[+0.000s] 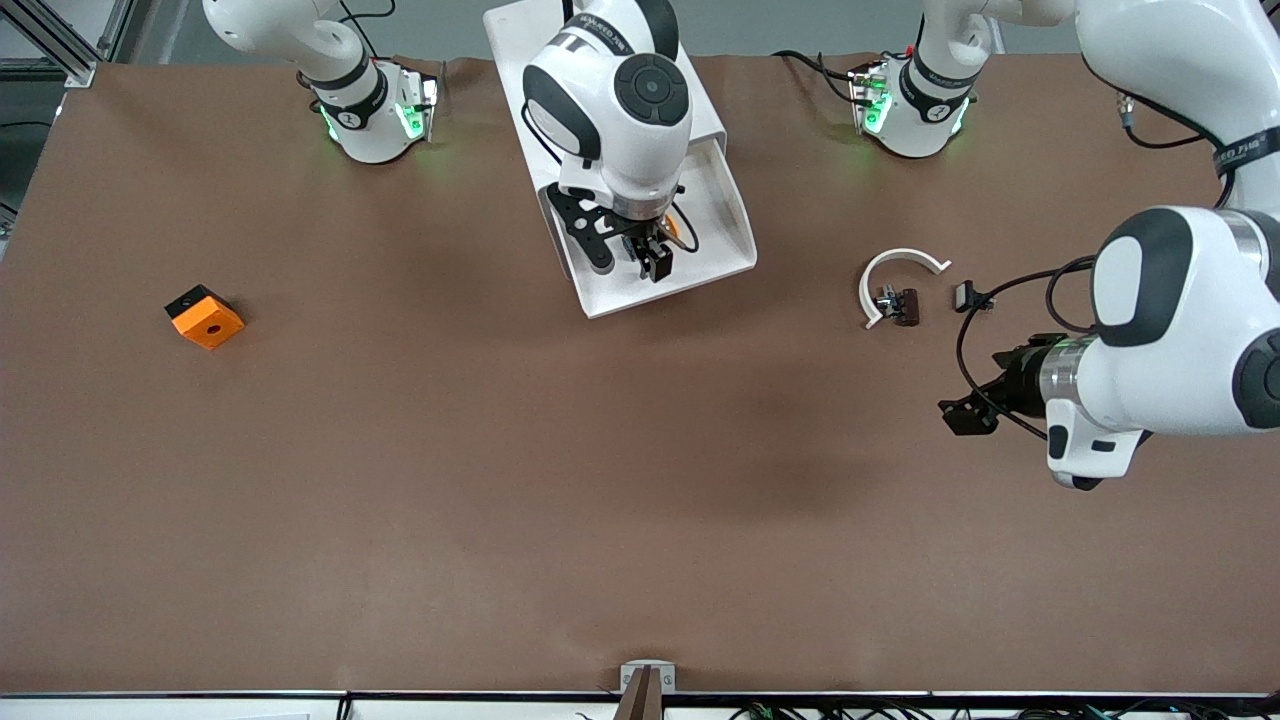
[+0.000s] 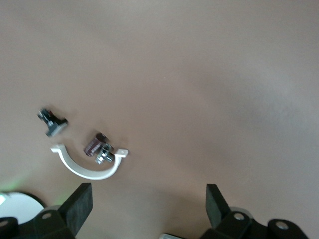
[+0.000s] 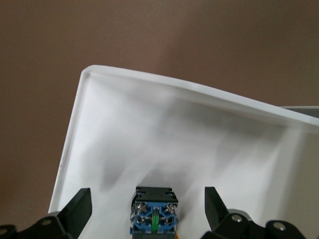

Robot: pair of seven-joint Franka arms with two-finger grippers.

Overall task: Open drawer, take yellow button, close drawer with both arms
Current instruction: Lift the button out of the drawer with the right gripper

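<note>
The white drawer (image 1: 728, 215) stands pulled out of its white cabinet (image 1: 520, 40) at the middle of the robots' side of the table. My right gripper (image 1: 650, 258) is down in the drawer, open. The button (image 3: 153, 211) lies on the drawer floor between its two fingers (image 3: 79, 204), untouched, showing its blue base and black middle. A bit of its orange cap (image 1: 672, 228) shows in the front view. The drawer's rim (image 3: 149, 82) lies ahead of the gripper. My left gripper (image 1: 965, 412) is open and empty over bare table toward the left arm's end.
A white curved clip (image 1: 895, 280) with a small dark part (image 1: 900, 303) and another small black part (image 1: 968, 295) lie near the left gripper; they also show in the left wrist view (image 2: 87, 169). An orange block with a hole (image 1: 205, 317) lies toward the right arm's end.
</note>
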